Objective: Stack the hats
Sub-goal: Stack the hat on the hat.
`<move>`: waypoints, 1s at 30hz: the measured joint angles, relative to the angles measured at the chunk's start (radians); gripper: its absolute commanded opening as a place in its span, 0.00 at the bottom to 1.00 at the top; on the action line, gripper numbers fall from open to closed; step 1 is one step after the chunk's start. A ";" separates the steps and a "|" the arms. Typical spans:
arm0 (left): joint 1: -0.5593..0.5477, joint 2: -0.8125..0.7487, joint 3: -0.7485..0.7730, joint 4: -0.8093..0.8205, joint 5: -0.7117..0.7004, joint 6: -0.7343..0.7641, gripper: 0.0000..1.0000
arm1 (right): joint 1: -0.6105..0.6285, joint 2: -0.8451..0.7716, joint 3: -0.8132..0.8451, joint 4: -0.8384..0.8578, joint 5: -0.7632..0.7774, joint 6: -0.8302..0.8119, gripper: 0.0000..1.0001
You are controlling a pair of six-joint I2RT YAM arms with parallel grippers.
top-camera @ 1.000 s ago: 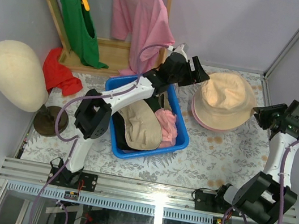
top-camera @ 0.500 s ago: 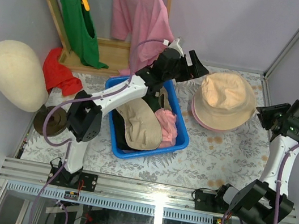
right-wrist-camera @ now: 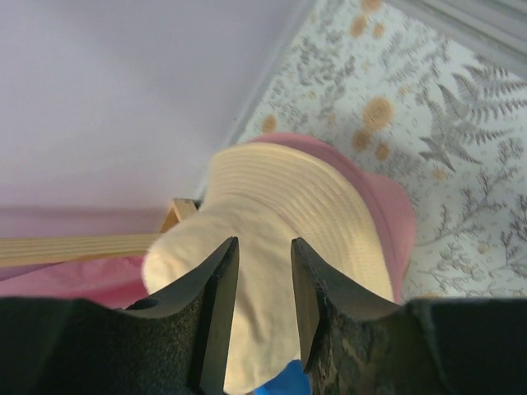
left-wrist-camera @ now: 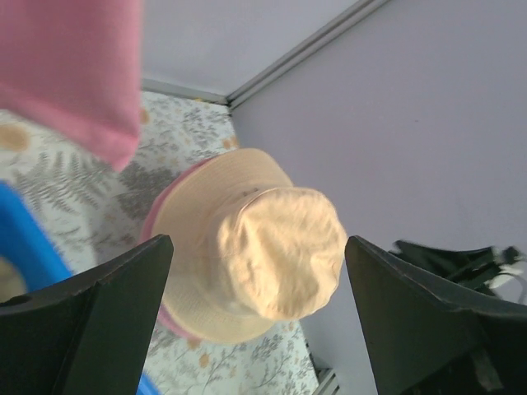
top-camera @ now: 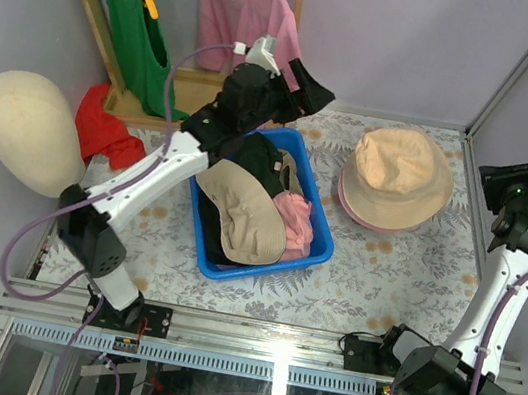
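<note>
Two hats are stacked so far: the tan bucket hat (top-camera: 395,174) sits crown-up on the pink bucket hat (right-wrist-camera: 389,216), brims flat on the counter (top-camera: 404,272), just right of the bin (top-camera: 326,238). Both are round (no long axis to speak of), crowns pointing straight up.

My left tool (left-wrist-camera: 259,247) hangs high over the bin's far end, jaws spread wide, nothing in them. My right tool (right-wrist-camera: 263,247) is up at the counter's right edge, well apart from the stack, its fingers a little parted and empty.

I read this as the gap between placements: the next hat has to come out of the bin. In there a tan cap (top-camera: 245,220) lies on top, with a pink cap (top-camera: 295,221) beside it on the right and something dark behind. The tan cap lies lengthways along the bin, far-left to near-right; I can't tell which end carries the bill.

My call for the next move is right tool over to the bin's far end. It should pinch one hat's fabric only (not the one beneath), lift clear of the bin wall, carry it right and set it over the tan crown.
</note>
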 measured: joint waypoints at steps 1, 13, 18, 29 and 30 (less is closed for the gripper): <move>0.005 -0.034 -0.024 -0.017 -0.014 0.008 0.85 | 0.001 -0.004 0.024 -0.001 0.000 -0.003 0.39; 0.050 -0.462 -0.337 -0.282 -0.222 0.063 0.84 | 0.434 0.077 0.409 0.041 0.019 -0.091 0.40; 0.051 -0.542 -0.380 -0.377 -0.266 0.074 0.84 | 0.733 0.196 0.513 0.027 0.105 -0.172 0.40; 0.144 -0.649 -0.482 -0.552 -0.287 0.074 0.84 | 1.323 0.501 0.680 -0.102 0.324 -0.334 0.44; 0.158 -0.659 -0.486 -0.562 -0.288 0.073 0.84 | 1.362 0.521 0.686 -0.111 0.340 -0.343 0.44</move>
